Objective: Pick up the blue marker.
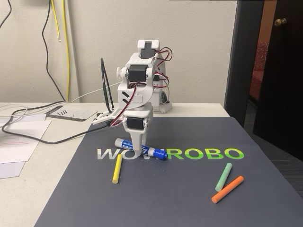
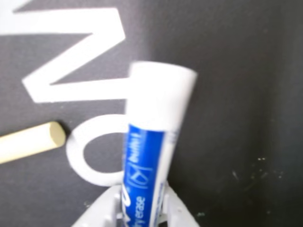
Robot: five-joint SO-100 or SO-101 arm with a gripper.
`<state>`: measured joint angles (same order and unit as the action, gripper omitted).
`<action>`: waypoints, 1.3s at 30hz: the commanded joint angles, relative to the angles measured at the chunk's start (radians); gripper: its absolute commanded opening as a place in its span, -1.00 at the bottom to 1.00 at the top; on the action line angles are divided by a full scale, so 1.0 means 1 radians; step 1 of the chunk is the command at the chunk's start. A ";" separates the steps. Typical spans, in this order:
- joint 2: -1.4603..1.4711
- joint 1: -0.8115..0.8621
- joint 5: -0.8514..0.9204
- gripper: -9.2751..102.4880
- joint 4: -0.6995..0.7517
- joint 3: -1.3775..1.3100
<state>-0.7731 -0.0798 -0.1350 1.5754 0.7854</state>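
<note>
- While the white arm (image 1: 139, 90) folds down over the dark mat (image 1: 189, 198), its end effector (image 1: 137, 147) reaches the mat at the middle of the blue marker (image 1: 140, 148) in the fixed view
- That marker lies nearly flat across the white and green lettering (image 1: 208, 153) printed on the mat, its white end towards the left of the fixed view and its dark blue cap (image 1: 160, 154) towards the right
- Seen from the wrist view, the blue marker (image 2: 154, 142) runs up from between the two pale fingers (image 2: 102, 213) at the bottom edge, with its plain white end close to the camera and its blue label farther away
- The fingers sit tight against either side of the barrel there, so the end effector (image 2: 142, 215) is pinching the blue marker
- Whether the marker is lifted clear of the mat or resting on it cannot be told from either view
- A thin yellow stick (image 1: 116, 169) lies on the mat just below and left of the marker in the fixed view; its pale end (image 2: 31, 141) shows at the left edge of the wrist view, apart from the marker
- A pale green stick (image 1: 223, 177) and an orange stick (image 1: 227, 189) lie side by side, slanted, well apart from the marker towards the right of the mat
- Left of the mat, papers (image 1: 19, 137) and black cables (image 1: 57, 135) rest on the pale surface (image 1: 203, 109), and a yellow cable (image 1: 67, 52) hangs down the wall behind
</note>
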 commanded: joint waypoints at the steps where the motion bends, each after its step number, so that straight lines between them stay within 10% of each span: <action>1: -0.021 -0.014 -0.008 -0.77 0.003 -0.032; 30: -0.739 -0.121 -0.080 -0.83 0.086 0.008; 39: -1.284 -0.192 -0.018 -0.83 -0.314 0.784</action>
<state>-1.8929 -0.2592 -0.1718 1.3775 1.3545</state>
